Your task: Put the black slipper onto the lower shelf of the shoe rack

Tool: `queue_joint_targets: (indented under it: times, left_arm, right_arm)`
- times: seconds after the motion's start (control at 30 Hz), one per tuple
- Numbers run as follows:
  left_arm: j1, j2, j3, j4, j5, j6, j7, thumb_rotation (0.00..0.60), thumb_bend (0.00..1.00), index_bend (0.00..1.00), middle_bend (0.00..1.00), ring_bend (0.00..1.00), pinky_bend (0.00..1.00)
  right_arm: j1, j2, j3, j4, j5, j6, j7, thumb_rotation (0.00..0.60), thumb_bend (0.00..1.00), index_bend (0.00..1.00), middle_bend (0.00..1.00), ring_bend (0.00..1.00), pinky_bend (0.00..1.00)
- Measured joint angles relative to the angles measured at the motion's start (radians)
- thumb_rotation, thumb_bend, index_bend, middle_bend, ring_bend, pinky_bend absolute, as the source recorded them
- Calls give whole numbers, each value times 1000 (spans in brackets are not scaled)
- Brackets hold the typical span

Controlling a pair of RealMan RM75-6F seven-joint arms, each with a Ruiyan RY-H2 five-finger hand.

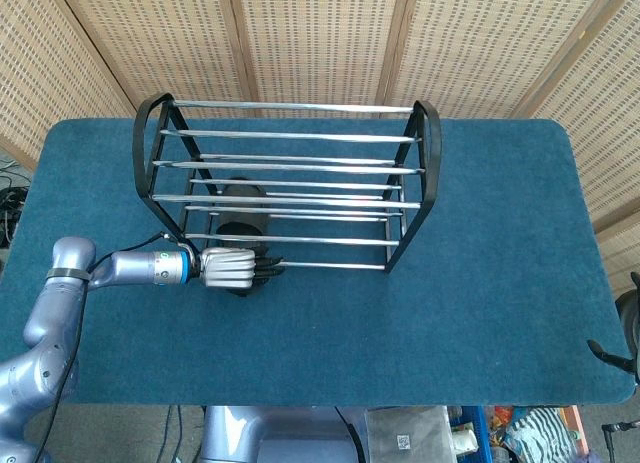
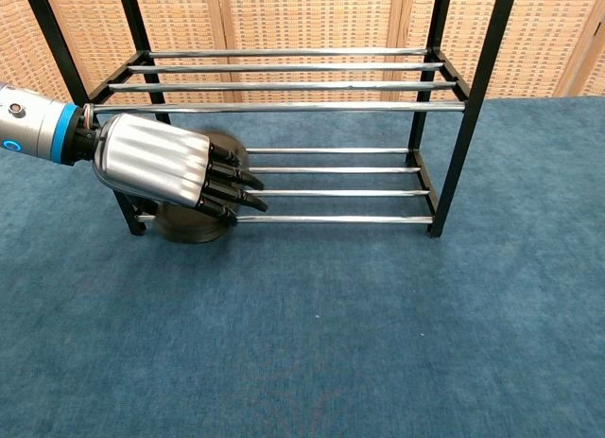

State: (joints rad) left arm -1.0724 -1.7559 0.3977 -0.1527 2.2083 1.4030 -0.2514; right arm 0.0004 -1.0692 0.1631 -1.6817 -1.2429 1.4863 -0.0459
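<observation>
The black slipper [image 1: 239,226] lies at the left end of the shoe rack's [image 1: 425,163] lower shelf [image 2: 331,219], its heel end [image 2: 191,228] sticking out a little past the front bar. My left hand [image 1: 232,267] hovers just in front of and above that heel, and in the chest view the left hand [image 2: 161,160] covers most of the slipper. Its fingers [image 2: 236,181] are stretched out straight toward the shelf bars and grip nothing. Only a dark sliver of my right hand [image 1: 610,355] shows at the right edge of the head view.
The rack has three tiers of chrome bars in a black frame, standing on a blue carpeted table [image 1: 480,303]. A woven screen [image 1: 320,33] closes off the back. Open carpet stretches in front of the rack and to its right.
</observation>
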Motion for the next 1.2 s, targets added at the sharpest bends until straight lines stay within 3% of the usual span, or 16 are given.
queue_joint_targets:
  times: [0.23,0.4,0.7,0.87,1.07,1.13,1.2]
  left_arm:
    - [5,11,19,-4,-19,16,20,600,133,95,0,0,139]
    - [18,22,26,-23,-26,51,22,600,133,92,0,0,50]
    - [76,52,36,-83,-33,222,51,600,133,91,0,0,13]
    - [134,94,40,-153,-39,327,82,600,132,92,0,0,29]
    - [250,153,33,-282,-78,398,101,600,132,91,0,0,137]
    - [313,183,33,-342,-97,413,119,600,132,91,0,0,137]
    - [352,203,33,-376,-111,415,130,600,130,85,0,0,66]
  right_arm:
    - [-3,4,-1,-2,-4,3,8,600,0,0,0,0,0]
    - [-6,8,-3,-6,-13,7,16,600,0,0,0,0,0]
    - [-16,21,-14,-19,-45,21,38,600,0,0,0,0,0]
    - [-26,33,-24,-28,-74,36,62,600,0,0,0,0,0]
    - [-33,45,-39,-35,-110,42,89,600,0,0,0,0,0]
    - [-36,49,-45,-37,-123,44,98,600,0,0,0,0,0]
    - [-37,52,-49,-39,-134,46,103,600,0,0,0,0,0]
